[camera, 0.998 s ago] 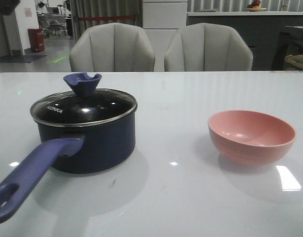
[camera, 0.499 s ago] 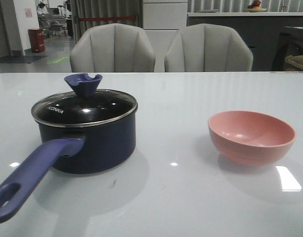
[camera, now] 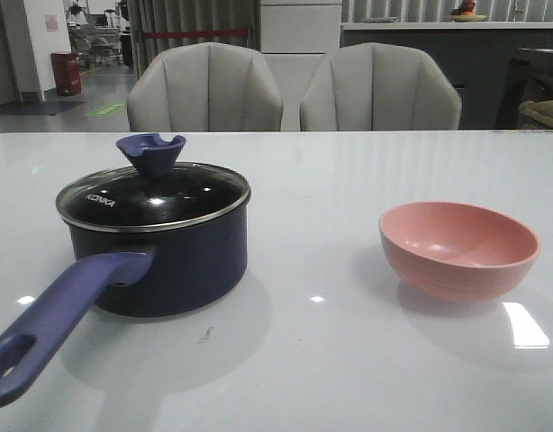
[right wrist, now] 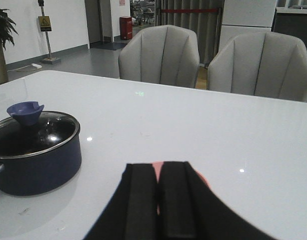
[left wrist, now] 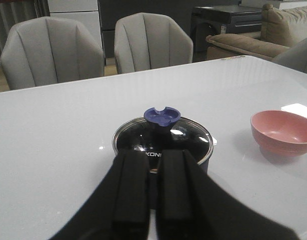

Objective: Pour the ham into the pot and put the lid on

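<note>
The dark navy pot (camera: 182, 270) stands on the left of the table, its purple-blue handle (camera: 51, 324) pointing to the near left. The glass lid (camera: 168, 193) with its blue knob (camera: 150, 151) sits on the pot, closed. No ham shows; the pink bowl (camera: 458, 247) on the right looks empty. Neither gripper is in the front view. My left gripper (left wrist: 153, 152) is shut and empty, above and behind the pot's near side, with the lid (left wrist: 188, 137) beyond it. My right gripper (right wrist: 157, 165) is shut and empty, above the bowl (right wrist: 201, 179), which it mostly hides.
Two grey chairs (camera: 204, 90) stand behind the white table's far edge (camera: 349, 133). The pot also shows in the right wrist view (right wrist: 38, 165), off to the side of the right gripper.
The pot with its lid wobbles by a few pixels and settles back. A gripper at the top left of the front view has moved out of sight.
</note>
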